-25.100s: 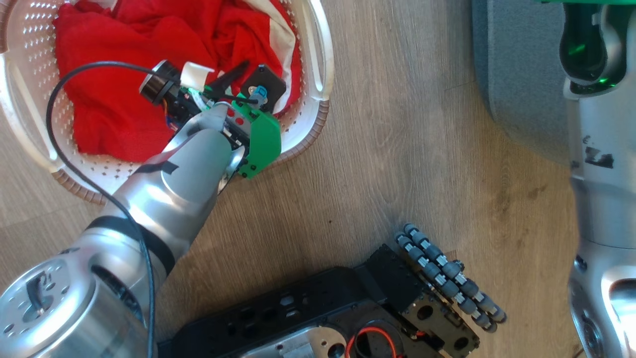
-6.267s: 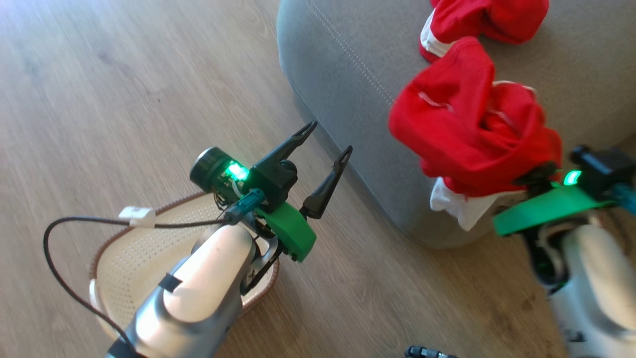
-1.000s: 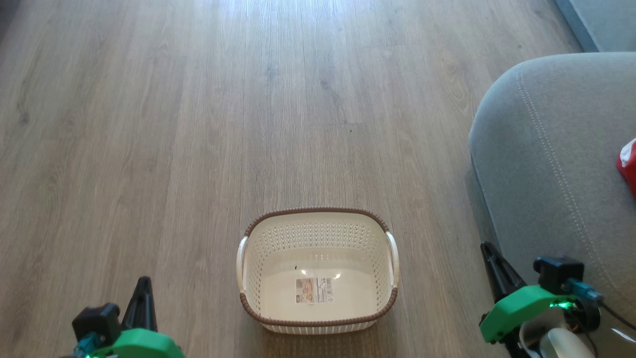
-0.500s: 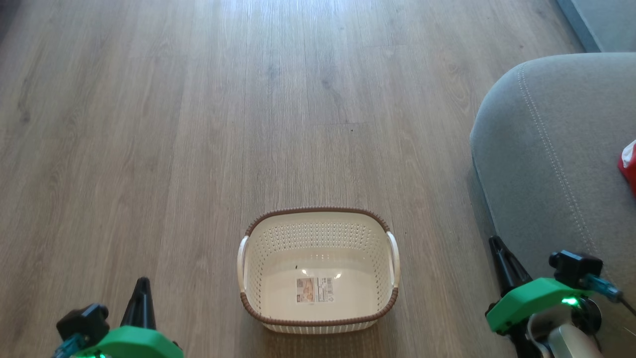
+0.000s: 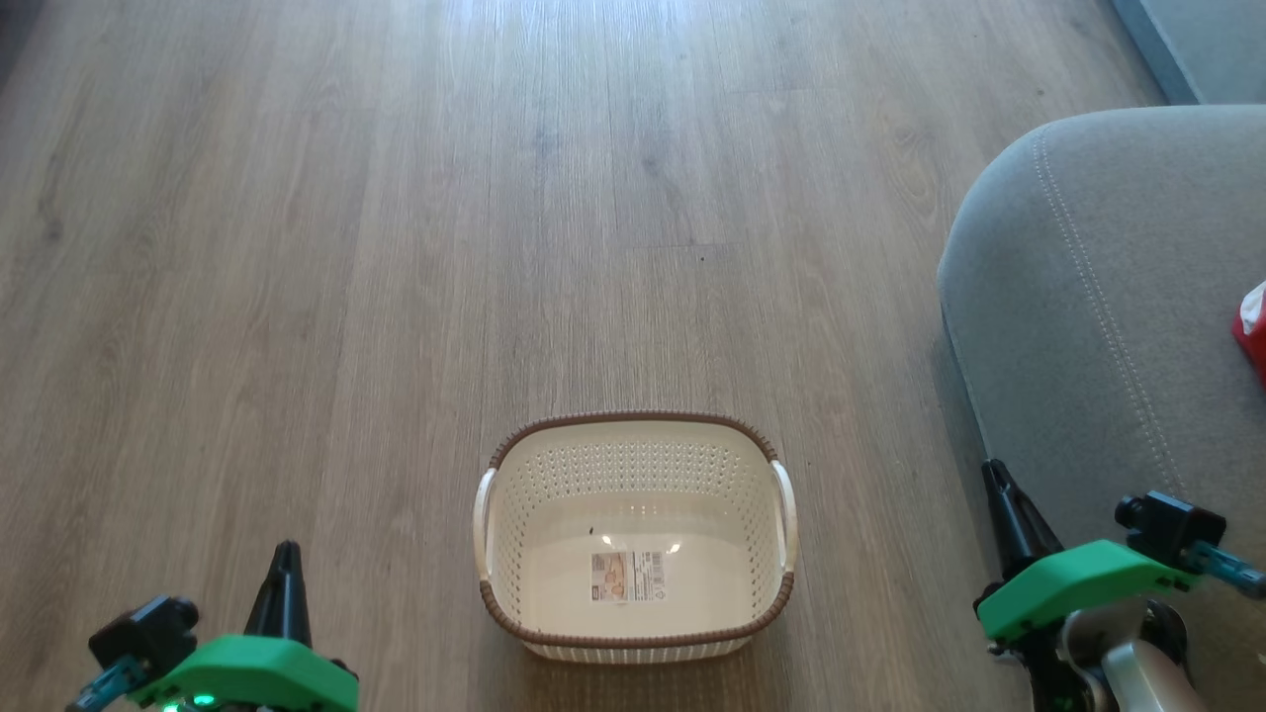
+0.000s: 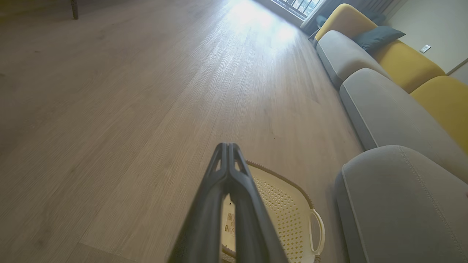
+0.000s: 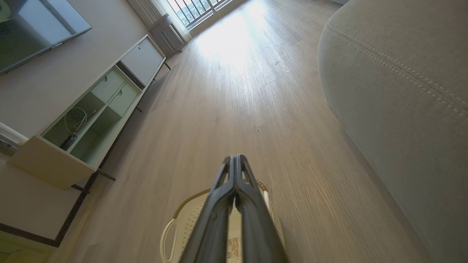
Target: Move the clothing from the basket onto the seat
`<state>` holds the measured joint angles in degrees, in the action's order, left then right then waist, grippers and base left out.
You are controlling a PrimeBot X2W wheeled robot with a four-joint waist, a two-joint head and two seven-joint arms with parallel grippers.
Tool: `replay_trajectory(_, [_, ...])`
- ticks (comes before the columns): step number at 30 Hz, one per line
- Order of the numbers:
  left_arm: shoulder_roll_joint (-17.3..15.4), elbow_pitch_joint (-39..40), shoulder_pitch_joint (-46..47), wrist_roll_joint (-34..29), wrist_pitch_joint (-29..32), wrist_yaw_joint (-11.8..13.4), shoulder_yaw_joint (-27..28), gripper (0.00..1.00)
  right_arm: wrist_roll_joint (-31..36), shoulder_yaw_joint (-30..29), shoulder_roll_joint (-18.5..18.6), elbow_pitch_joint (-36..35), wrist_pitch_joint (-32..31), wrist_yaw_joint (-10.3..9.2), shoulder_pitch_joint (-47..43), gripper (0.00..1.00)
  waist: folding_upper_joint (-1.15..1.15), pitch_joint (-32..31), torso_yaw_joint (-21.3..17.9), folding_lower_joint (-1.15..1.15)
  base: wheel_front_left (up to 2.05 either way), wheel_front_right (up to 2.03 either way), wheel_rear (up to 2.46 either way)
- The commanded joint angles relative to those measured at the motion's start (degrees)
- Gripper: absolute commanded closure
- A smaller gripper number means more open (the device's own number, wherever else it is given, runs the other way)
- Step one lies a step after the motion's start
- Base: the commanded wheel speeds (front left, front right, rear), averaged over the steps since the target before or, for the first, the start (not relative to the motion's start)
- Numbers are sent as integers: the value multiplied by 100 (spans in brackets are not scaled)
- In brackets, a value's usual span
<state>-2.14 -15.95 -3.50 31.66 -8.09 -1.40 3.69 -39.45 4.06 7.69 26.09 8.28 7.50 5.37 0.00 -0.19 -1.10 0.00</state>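
Left of the cream-white perforated plastic laundry basket (image 5: 633,465) with its brown woven-look rim: the left gripper (image 5: 285,559), two long dark fingers on a green mount, hangs low, nearer the robot than the basket and well apart from its side handle. The left wrist view shows the fingers pressed flat together with nothing between them. I judge it is parked there because nothing is left for it to lift.

Under the basket: a pale wood-plank floor (image 5: 396,247), on which the basket stands upright and square to the robot.

Inside the basket: only a small printed paper label (image 5: 626,577) on the bottom. No fabric lies against the walls or over the rim, so the emptying looks done.

Right of the basket: the right gripper (image 5: 994,475), same dark fingers and green mount, is clenched on nothing in the right wrist view. It sits between the basket and the sofa, by the cushion's left side edge, nearer the robot than its rounded corner. Its drawn-back pose reads as rest, not reach.

Farther right of the basket: the seat (image 5: 1088,297), a large grey upholstered cushion with rounded edges and pale stitching.

Farthest right of the basket: the clothing (image 5: 1256,346), soft bright red fabric with a white patch, lies on the seat. Only a sliver shows at the picture's edge, so I cannot tell whether both garments are there.
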Motion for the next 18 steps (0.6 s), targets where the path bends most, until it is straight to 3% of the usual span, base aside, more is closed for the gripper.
replay_trajectory(1, [-44, 188, 296, 221, 49, -48, 86, 100, -203, -48, 8, -236, -51, 0, 227, 100, 0, 1, 3, 0, 0, 0, 0])
replay_trajectory(18, [-49, 188, 422, 1310, 313, -153, 123, 100, -1149, -238, -83, -418, -318, 0, 200, 100, 0, 7, 23, 0, 0, 0, 0])
